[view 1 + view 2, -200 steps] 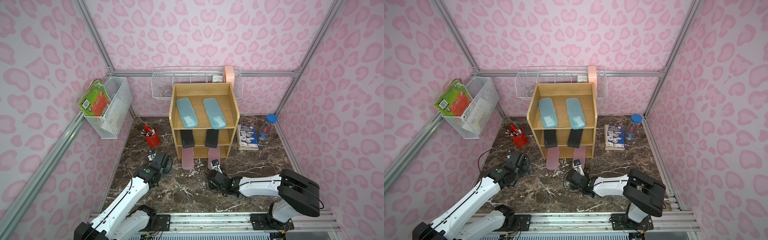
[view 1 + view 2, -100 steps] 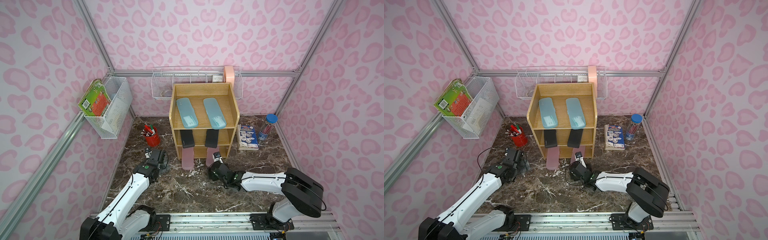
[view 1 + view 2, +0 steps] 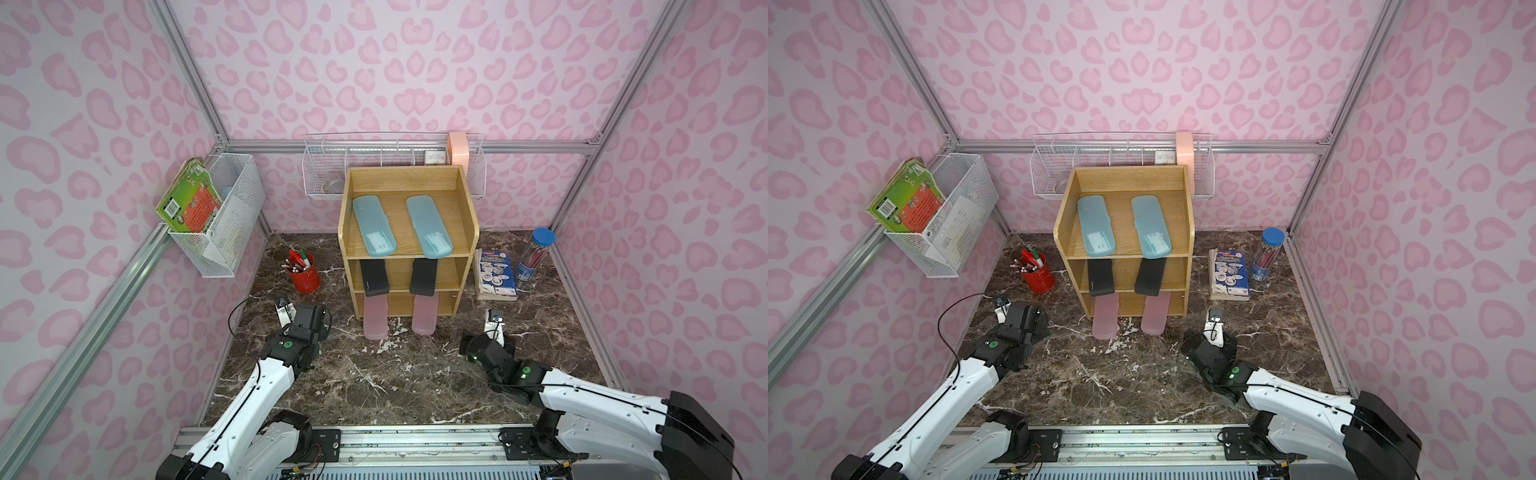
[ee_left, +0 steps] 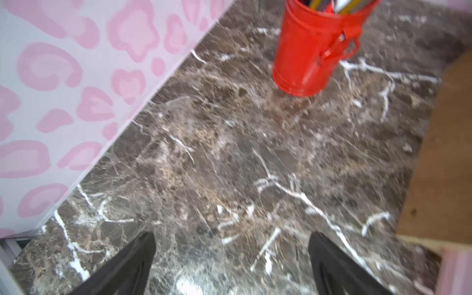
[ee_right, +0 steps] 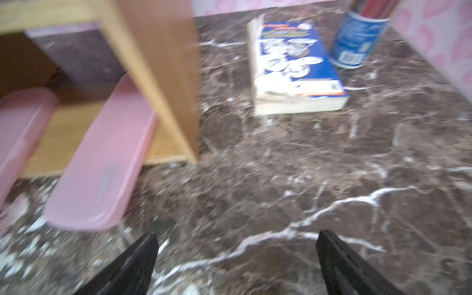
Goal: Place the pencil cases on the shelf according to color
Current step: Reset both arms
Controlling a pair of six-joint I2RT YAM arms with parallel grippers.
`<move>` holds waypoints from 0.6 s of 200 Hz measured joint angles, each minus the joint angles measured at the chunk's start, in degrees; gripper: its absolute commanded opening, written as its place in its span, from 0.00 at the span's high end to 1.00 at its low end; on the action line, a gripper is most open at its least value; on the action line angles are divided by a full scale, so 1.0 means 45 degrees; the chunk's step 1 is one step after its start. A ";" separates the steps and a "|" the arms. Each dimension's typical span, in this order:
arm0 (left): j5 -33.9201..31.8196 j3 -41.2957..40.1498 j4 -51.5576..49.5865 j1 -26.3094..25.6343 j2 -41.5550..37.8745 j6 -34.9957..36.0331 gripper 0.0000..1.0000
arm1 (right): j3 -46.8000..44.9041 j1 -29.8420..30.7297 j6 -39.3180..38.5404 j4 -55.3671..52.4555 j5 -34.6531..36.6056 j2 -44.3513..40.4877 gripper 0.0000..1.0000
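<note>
The wooden shelf (image 3: 344, 232) stands at the back middle. Two light-blue pencil cases (image 3: 373, 226) (image 3: 428, 227) lie on its top. Two black ones (image 3: 374, 277) (image 3: 423, 277) stick out of the middle tier. Two pink ones (image 3: 375, 318) (image 3: 424, 316) stick out of the bottom tier onto the marble floor. My right gripper (image 5: 237, 237) is open and empty, low over the floor to the right of the right pink case (image 5: 102, 163). My left gripper (image 4: 231, 237) is open and empty near the left wall, short of the red pen cup (image 4: 311, 51).
A book (image 3: 496, 274) and a blue-lidded pencil tube (image 3: 534, 253) stand right of the shelf. White wire baskets hang on the left wall (image 3: 228, 216) and the back wall (image 3: 332, 174). Bare marble floor (image 3: 395, 382) lies in front of the shelf between the arms.
My right gripper has opened, let go of the right pink case on the bottom tier, and drawn away to the right. The left arm has shifted only slightly.
</note>
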 measured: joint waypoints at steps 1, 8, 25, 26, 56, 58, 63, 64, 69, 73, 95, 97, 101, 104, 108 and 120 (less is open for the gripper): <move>-0.0092 -0.0058 0.0097 0.0000 0.0005 0.0044 0.02 | -0.0044 -0.0141 -0.0073 0.0063 -0.0010 -0.0068 0.01; -0.0403 -0.0219 0.0413 0.0010 0.0117 0.0073 0.02 | -0.0350 -0.1132 -0.0583 0.0539 -0.0233 -0.0495 0.00; -0.1185 -0.0107 0.0986 0.0010 0.0777 0.0228 0.02 | -0.1175 -0.3740 -0.2132 0.1889 -0.1341 -0.1525 0.00; -0.1273 -0.0063 0.1035 0.0010 0.0860 0.0257 0.02 | -0.1224 -0.3876 -0.2215 0.1972 -0.1433 -0.1583 0.00; -0.2623 0.0005 0.2992 0.0010 0.2744 0.1117 0.02 | -0.2064 -0.7325 -0.4367 0.4371 -0.3298 -0.2161 0.00; -0.2681 -0.0039 0.3128 0.0010 0.2832 0.1175 0.02 | -0.2069 -0.7504 -0.4488 0.4488 -0.3385 -0.2098 0.00; -0.2827 -0.0194 0.3560 0.0010 0.3079 0.1365 0.02 | -0.2074 -0.7951 -0.4789 0.4872 -0.3604 -0.1875 0.00; -0.2866 -0.0253 0.3711 0.0010 0.3152 0.1438 0.02 | -0.2074 -0.8034 -0.4843 0.4940 -0.3643 -0.1817 0.00; -0.2973 -0.0452 0.4167 0.0010 0.3366 0.1613 0.02 | -0.2074 -0.8393 -0.5008 0.5265 -0.3793 -0.1559 0.00; -0.3050 -0.0597 0.4503 0.0010 0.3487 0.1773 0.02 | -0.2064 -0.8714 -0.5149 0.5566 -0.3929 -0.1268 0.00; -0.3298 -0.1734 0.6819 0.0010 0.3891 0.2701 0.02 | -0.2161 -0.9452 -0.5751 0.7106 -0.4702 0.0529 0.00; -0.3313 -0.1841 0.7043 0.0010 0.3900 0.2817 0.02 | -0.2195 -0.9462 -0.5824 0.7286 -0.4745 0.0695 0.00; -0.3317 -0.2016 0.7446 0.0010 0.3910 0.3016 0.02 | -0.2307 -0.9496 -0.6003 0.7805 -0.4760 0.1083 0.00; -0.3317 -0.2127 0.7747 0.0010 0.3910 0.3162 0.02 | -0.2385 -0.9520 -0.6115 0.8145 -0.4755 0.1355 0.00; -0.3308 -0.2302 0.8257 0.0010 0.3905 0.3376 0.02 | -0.2501 -0.9530 -0.6251 0.8636 -0.4750 0.1690 0.00; -0.3157 -0.2958 1.0156 0.0024 0.3954 0.4182 0.02 | -0.2769 -0.9583 -0.6674 0.9908 -0.4551 0.2803 0.00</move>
